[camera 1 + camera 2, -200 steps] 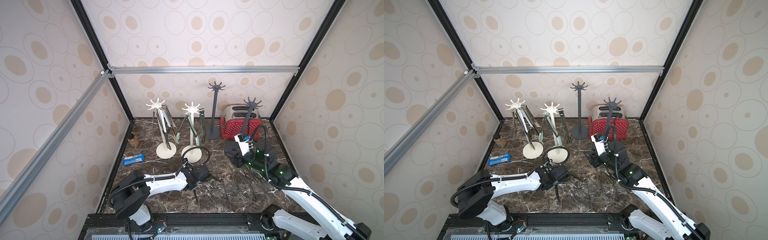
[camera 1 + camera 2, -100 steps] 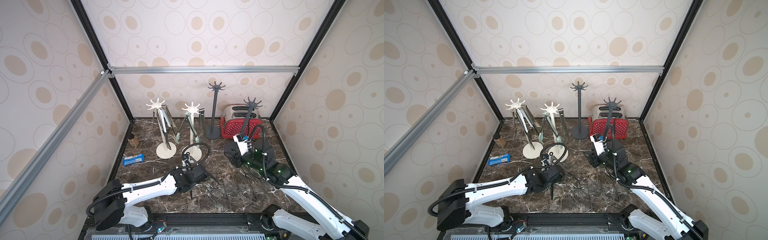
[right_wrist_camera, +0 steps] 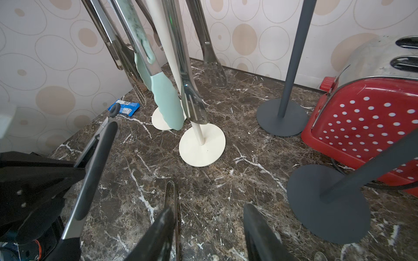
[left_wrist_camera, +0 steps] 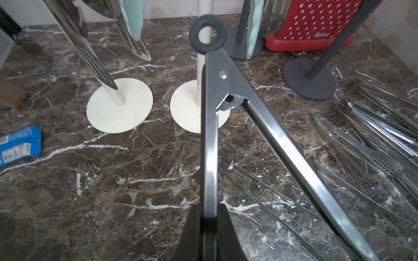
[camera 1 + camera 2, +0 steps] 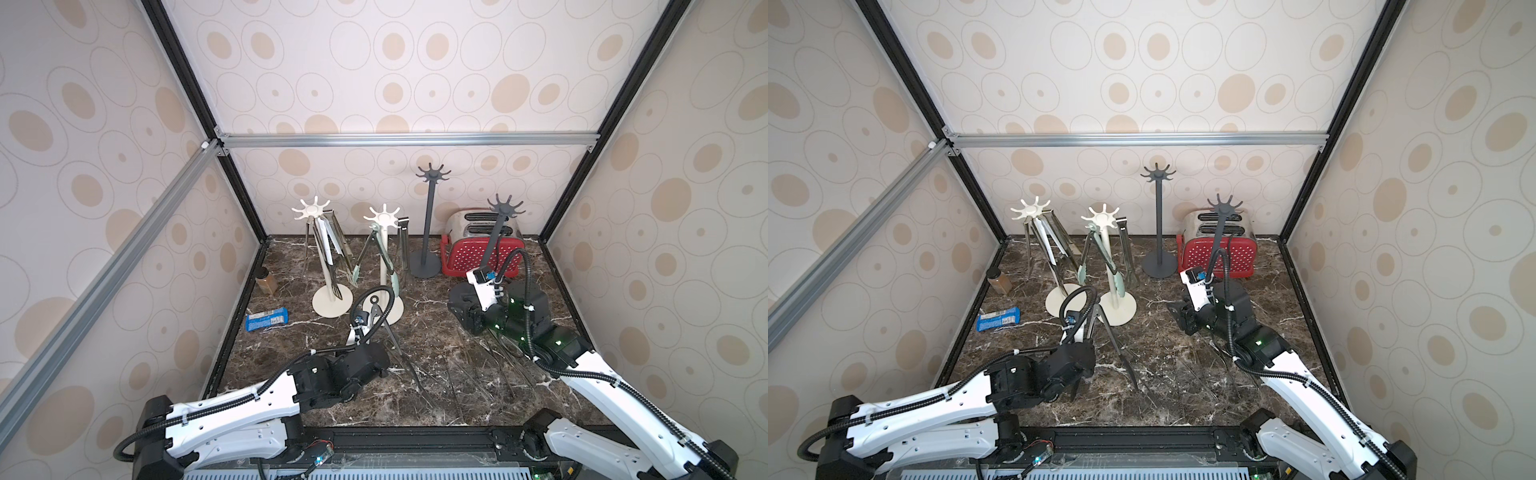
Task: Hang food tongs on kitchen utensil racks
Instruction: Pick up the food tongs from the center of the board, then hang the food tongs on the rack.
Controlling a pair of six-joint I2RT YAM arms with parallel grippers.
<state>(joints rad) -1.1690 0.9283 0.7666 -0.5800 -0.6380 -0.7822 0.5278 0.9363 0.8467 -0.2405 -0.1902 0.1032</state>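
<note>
1. Left arm, left wrist view: the left jaws were closed almost fully on one steel limb of the held tongs, well below the hinge. The second limb splayed free to one side.
2. Long axis of the held tongs: it ran up and away from the left jaws, with the hinge and the black hanging ring at the far end. The tips at the near end were hidden.
3. Key relation: in the left wrist view the ring lined up with the pole of the nearer cream rack. In a top view the ring sat low, over that rack's round base and far beneath its crown of hooks. The coming move probably turned on lifting the ring end to hook height.
4. Rack loading: the nearer cream rack and the farther cream rack both carried hanging tongs. The two dark grey racks stood bare.
5. Right arm: the right jaws stood about half open and empty, above a loose steel tong on the marble surface. This arm lay farther from the cream racks than the left arm.
6. Loose tongs lay clustered on the surface, on the side toward the right arm.
</note>
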